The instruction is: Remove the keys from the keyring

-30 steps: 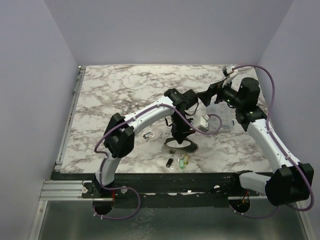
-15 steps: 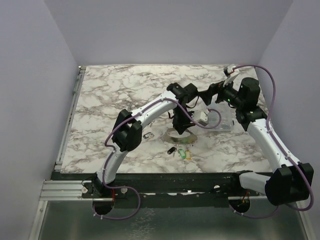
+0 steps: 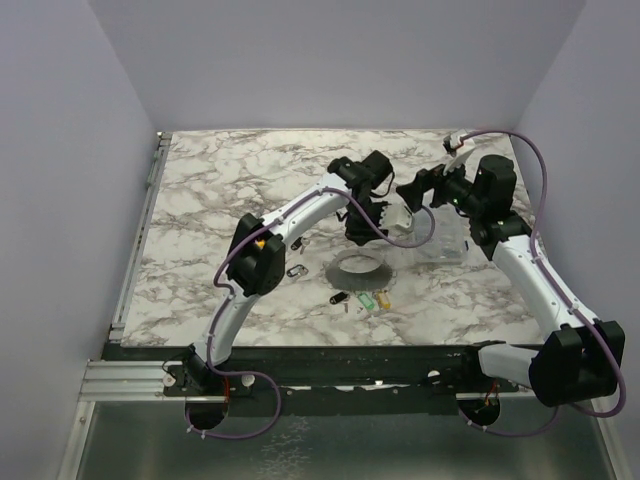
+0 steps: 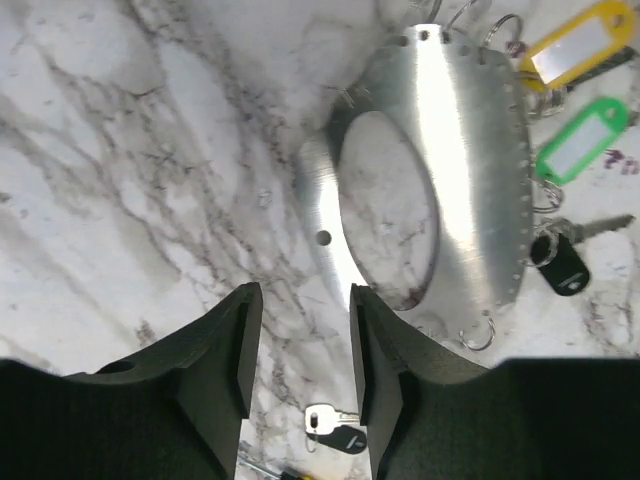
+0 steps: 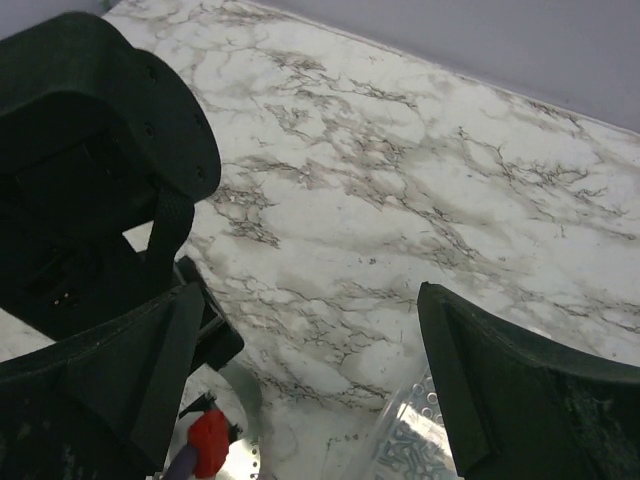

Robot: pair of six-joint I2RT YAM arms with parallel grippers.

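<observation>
Pale lilac walls box in a marbled desk (image 3: pixel 200 200). The keyring (image 4: pixel 470 150), a flat metal hoop with a holed rim, lies near the desk's front. One black key (image 4: pixel 338 436) lies apart from it, seemingly freed. A yellow-tagged key (image 4: pixel 580 40), a green-tagged key (image 4: pixel 585 140) and a second black key (image 4: pixel 562 268) sit at its rim, apparently attached, so most work remains. The left tool (image 4: pixel 302 310) hovers over the hoop, part spread and empty. The right tool (image 5: pixel 310 300), raised nearby, gapes wide and empty.
</observation>
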